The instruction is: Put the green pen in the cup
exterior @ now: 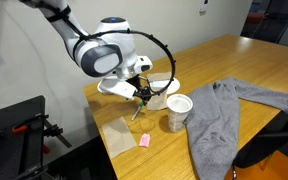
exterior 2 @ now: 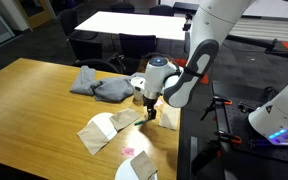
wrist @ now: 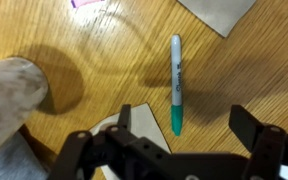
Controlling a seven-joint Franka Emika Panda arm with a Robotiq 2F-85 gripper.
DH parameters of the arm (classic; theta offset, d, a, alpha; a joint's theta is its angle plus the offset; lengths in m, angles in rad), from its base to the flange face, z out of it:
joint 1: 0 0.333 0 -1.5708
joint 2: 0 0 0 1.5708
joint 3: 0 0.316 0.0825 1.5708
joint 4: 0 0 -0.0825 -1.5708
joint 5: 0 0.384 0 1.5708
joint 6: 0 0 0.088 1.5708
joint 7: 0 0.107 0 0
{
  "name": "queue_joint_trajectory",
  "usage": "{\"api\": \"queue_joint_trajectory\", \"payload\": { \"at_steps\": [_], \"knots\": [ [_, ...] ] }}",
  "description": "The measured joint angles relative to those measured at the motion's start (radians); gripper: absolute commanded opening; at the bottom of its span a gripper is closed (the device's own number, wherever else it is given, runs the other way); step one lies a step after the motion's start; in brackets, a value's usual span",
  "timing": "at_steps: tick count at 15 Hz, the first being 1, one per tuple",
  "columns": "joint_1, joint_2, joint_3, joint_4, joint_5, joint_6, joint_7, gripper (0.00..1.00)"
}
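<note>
The green pen [wrist: 176,85] lies flat on the wooden table [wrist: 74,35] just left of the cup [exterior: 177,110]; it looks light, stiff and slick, so the wide-open gripper [wrist: 182,118] hovering over it should probably pinch mid-barrel.

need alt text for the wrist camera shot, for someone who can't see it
A pen with a green cap lies on a wooden table, its green end between the open fingers of the robot gripper at the bottom edge. Grey cloth sits at the lower left, and a corner of tan paper shows at the top right.
</note>
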Motion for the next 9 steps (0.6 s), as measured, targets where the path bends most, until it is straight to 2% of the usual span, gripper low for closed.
{"api": "queue_joint_trajectory", "payload": {
  "at_steps": [4,9],
  "knots": [
    [0.016,0.055,-0.003,0.036,-0.006,0.023,0.002,1.00],
    [0.094,0.113,-0.035,0.101,-0.028,0.028,0.047,1.00]
  ]
}}
